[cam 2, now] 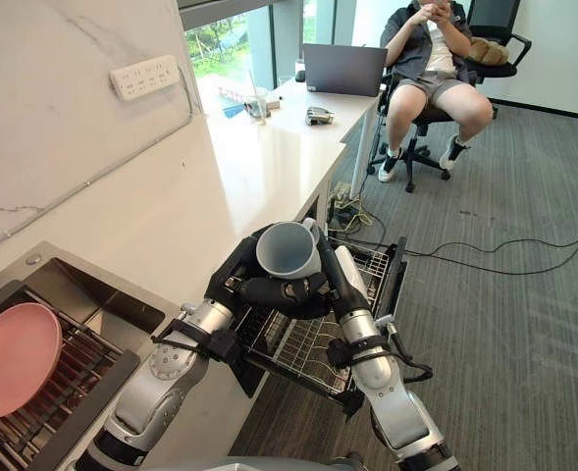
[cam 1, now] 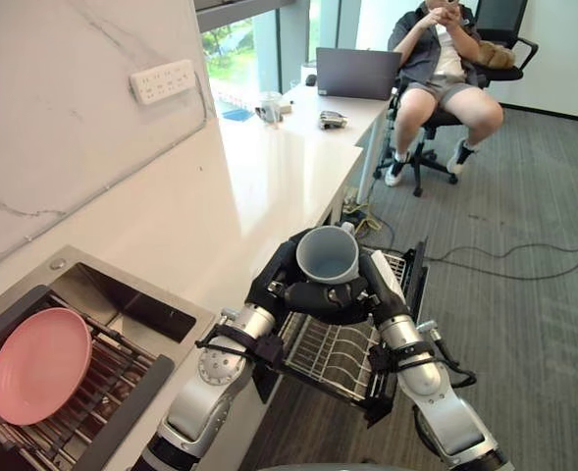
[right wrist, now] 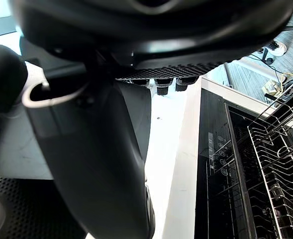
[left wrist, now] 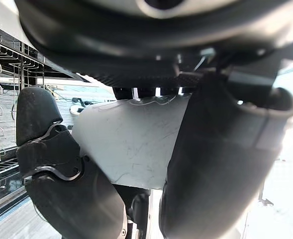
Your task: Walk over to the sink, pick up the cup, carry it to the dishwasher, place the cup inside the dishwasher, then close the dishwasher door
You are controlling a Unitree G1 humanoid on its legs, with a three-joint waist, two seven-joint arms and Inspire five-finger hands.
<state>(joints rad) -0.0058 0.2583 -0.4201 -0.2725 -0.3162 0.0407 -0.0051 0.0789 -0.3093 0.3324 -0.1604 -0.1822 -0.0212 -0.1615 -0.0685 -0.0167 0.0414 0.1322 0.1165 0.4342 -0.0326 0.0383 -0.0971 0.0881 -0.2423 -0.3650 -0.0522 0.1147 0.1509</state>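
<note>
Above the pulled-out dishwasher rack point(cam 1: 330, 355), just off the white table's point(cam 1: 269, 172) front edge, we see the grey cup point(cam 1: 328, 253), mouth upward. The left hand point(cam 1: 281, 283) clasps it, fingers curled round its lower body. At the table's near end a pink plate point(cam 1: 40, 363) lies in the sink point(cam 1: 122, 299). A socket strip point(cam 1: 163, 81) sits on the marble wall point(cam 1: 63, 128). At the far end stands a laptop point(cam 1: 357, 74), and a person point(cam 1: 446, 59) sits on a chair on grey carpet point(cam 1: 534, 324).
</note>
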